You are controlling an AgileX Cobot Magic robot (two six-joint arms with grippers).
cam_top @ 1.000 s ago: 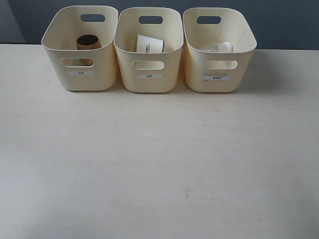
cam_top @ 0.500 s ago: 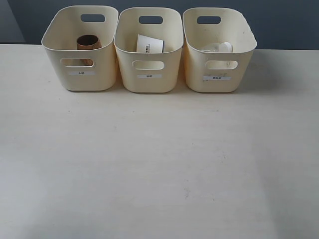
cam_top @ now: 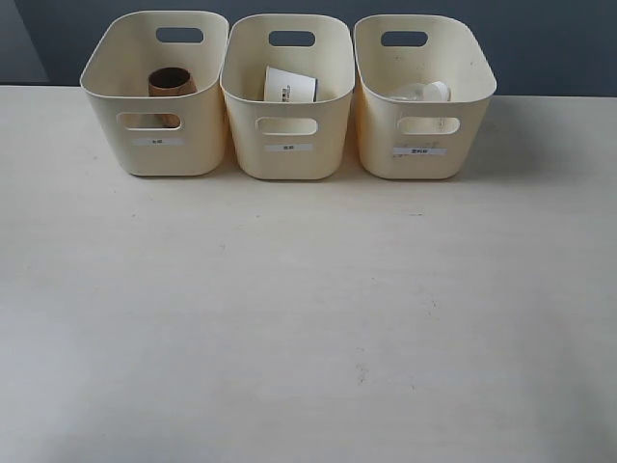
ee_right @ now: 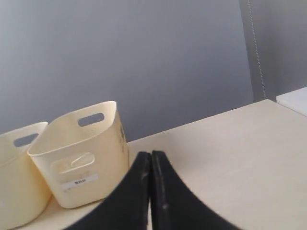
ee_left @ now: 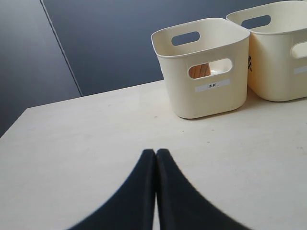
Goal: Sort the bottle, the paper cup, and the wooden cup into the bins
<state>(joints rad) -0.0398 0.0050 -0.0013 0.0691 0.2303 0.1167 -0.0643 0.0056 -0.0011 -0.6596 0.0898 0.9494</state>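
Three cream bins stand in a row at the back of the table. The wooden cup (cam_top: 171, 83) lies inside the left bin (cam_top: 154, 154). Inside the middle bin (cam_top: 287, 159) rests the white paper cup (cam_top: 289, 85), on its side. The clear bottle (cam_top: 421, 92) with its white cap lies in the right bin (cam_top: 424, 164). Neither arm shows in the exterior view. My left gripper (ee_left: 155, 152) is shut and empty over bare table, well short of the left bin (ee_left: 206, 103), whose handle hole shows the brown cup (ee_left: 200, 71). My right gripper (ee_right: 151, 154) is shut and empty well short of the right bin (ee_right: 76, 167).
The pale table (cam_top: 308, 328) stretches wide in front of the bins. A dark grey wall (cam_top: 540, 39) stands behind them. In the right wrist view a white edge (ee_right: 293, 98) shows beyond the table's far side.
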